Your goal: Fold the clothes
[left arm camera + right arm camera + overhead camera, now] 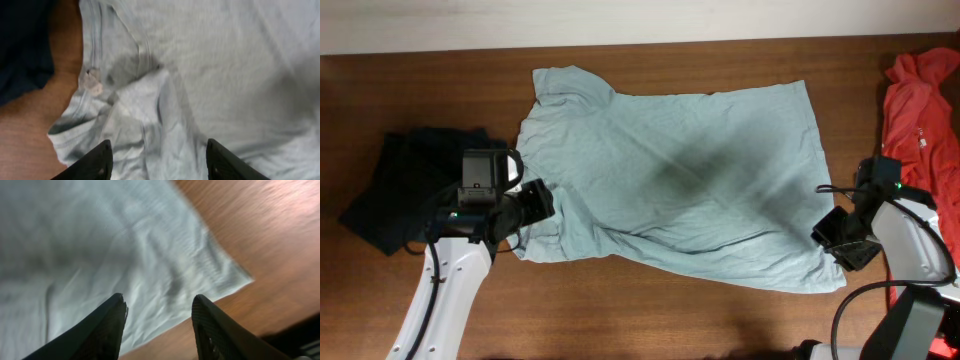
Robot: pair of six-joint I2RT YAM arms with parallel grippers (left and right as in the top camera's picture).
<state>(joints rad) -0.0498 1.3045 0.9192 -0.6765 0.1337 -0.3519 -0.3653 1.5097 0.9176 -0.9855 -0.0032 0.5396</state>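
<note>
Across the middle of the brown wooden surface (670, 320) lies the pale grey-blue short-sleeved cotton T-shirt (690, 170), spread mostly flat. Its long axis runs side to side, with the neck end toward the left edge and the hem toward the right edge. The sleeve on the robot's side looks bunched and tucked under near the collar, so that end isn't as tidy as the rest.

The left pincer (532, 203) hangs right over that rumpled collar and sleeve patch. In the left wrist view the left pincer (160, 162) has its jaws well apart with nothing between them, just shirt (225, 60) fabric below.

The right pincer (842, 238) is at the opposite end, by the hem corner nearest the robot. From its own camera the right pincer (160, 325) is roughly half open and not holding anything. The shirt (100, 240) corner sits just ahead of the fingertips, with bare wood beside it.

So each arm has its own end: left is nearer the neck, right is nearer the hem, and the cloth stretches away from both toward the far edge. My guess is the next grab is on that robot-side edge, both ends together.

A crumpled dark navy garment (400, 190) sits at the left edge and a red-orange garment (920, 100) at the right edge, both clear of the shirt.
</note>
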